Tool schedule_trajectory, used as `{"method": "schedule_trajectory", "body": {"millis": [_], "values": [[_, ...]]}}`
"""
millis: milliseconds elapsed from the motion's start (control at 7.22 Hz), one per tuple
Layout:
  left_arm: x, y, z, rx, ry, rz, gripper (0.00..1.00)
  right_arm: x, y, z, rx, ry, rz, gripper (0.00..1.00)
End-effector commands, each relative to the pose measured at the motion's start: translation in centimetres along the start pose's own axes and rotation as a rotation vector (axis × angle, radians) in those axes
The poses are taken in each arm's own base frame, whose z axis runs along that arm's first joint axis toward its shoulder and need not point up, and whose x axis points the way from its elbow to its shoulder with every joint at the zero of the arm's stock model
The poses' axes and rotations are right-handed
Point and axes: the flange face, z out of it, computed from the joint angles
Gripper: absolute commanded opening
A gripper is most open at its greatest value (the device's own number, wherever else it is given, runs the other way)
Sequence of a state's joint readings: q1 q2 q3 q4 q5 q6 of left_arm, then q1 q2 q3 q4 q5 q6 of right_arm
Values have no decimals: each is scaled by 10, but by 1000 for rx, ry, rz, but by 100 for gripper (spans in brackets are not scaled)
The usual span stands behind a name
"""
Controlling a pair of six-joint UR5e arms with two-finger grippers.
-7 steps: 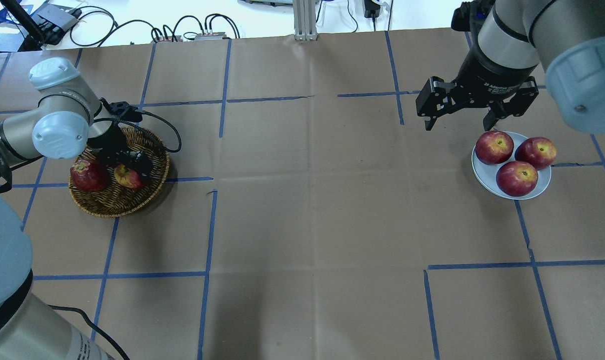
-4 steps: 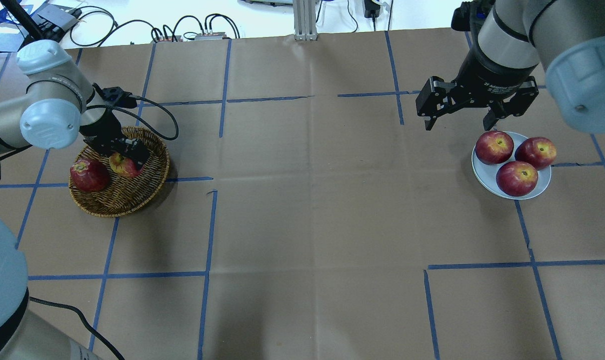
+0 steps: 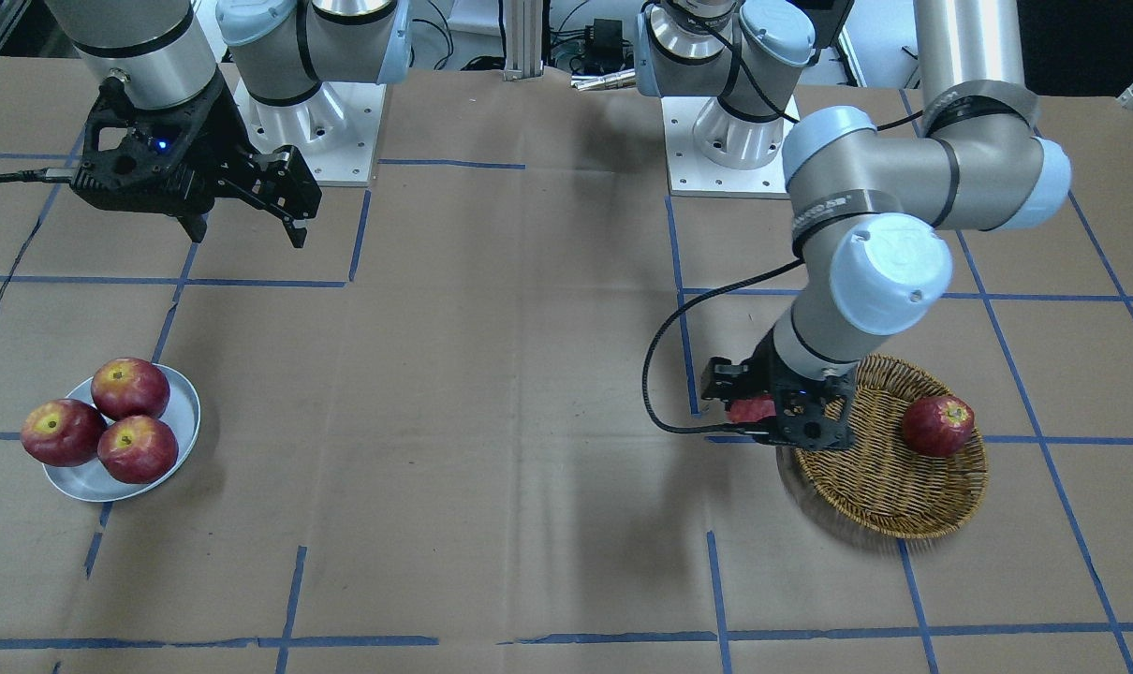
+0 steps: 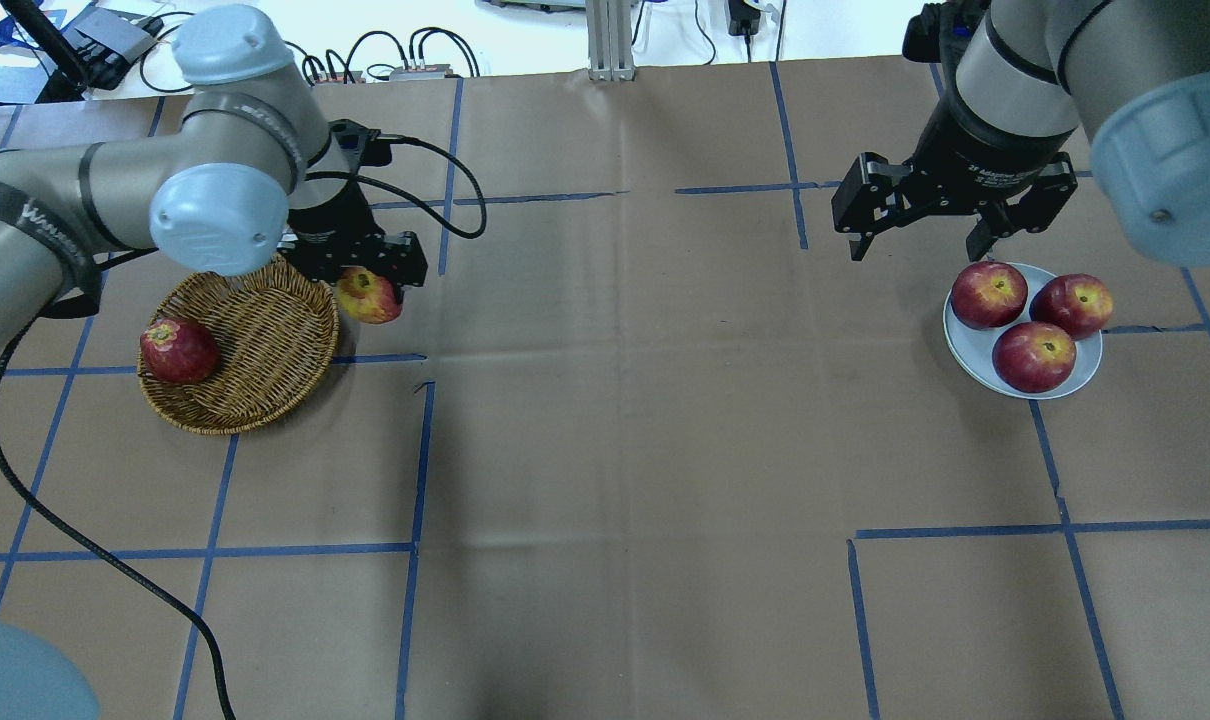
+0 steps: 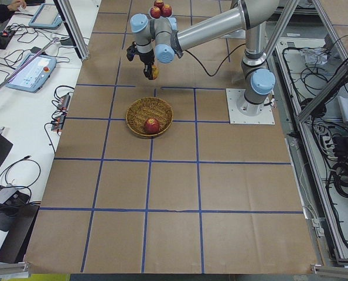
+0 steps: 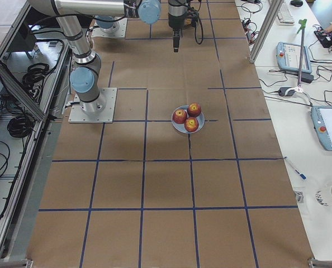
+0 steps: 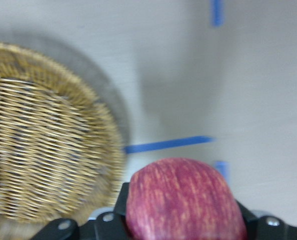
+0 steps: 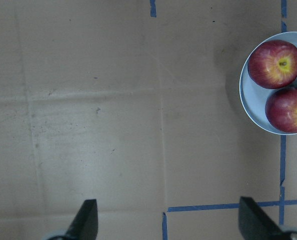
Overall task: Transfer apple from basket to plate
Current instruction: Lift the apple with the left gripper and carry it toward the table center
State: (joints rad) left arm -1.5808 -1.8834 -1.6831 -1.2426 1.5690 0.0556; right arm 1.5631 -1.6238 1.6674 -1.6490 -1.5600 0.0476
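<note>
Your left gripper (image 4: 368, 285) is clamping the apple (image 7: 183, 200) beside the basket (image 4: 255, 330) — your right gripper (image 4: 915, 250) is hovering, spread wide.

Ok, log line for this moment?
left gripper: shut on apple, held above table beside basket | right gripper: open, hovering near plate | basket: one dark-red apple | plate: three apples

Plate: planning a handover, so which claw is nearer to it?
Right. The right claw hangs open close beside the plate, not over it; the left claw holds the apple far off, just outside the basket.
</note>
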Motion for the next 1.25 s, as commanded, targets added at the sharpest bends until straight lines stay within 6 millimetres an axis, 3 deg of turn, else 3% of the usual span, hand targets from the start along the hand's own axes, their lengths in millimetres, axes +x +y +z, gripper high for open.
{"method": "schedule_trajectory", "body": {"millis": [0,138,277,554,692,969,1108], "values": [[100,14,20,-7,-16,-100,53,0,0,0,1,0,0,100],[142,4,50,43,-10,-121,55,0,0,0,1,0,0,100],[172,-3,76,65,-9,-120,56,0,0,0,-1,0,0,100],[192,-11,81,69,-4,-112,58,0,0,1,-2,0,0,100],[206,-8,90,43,36,-141,58,0,0,1,-2,0,0,100],[223,-8,89,51,37,-126,58,0,0,0,-1,0,0,100],[241,1,101,40,15,-94,64,0,0,0,-1,0,0,100]]}}
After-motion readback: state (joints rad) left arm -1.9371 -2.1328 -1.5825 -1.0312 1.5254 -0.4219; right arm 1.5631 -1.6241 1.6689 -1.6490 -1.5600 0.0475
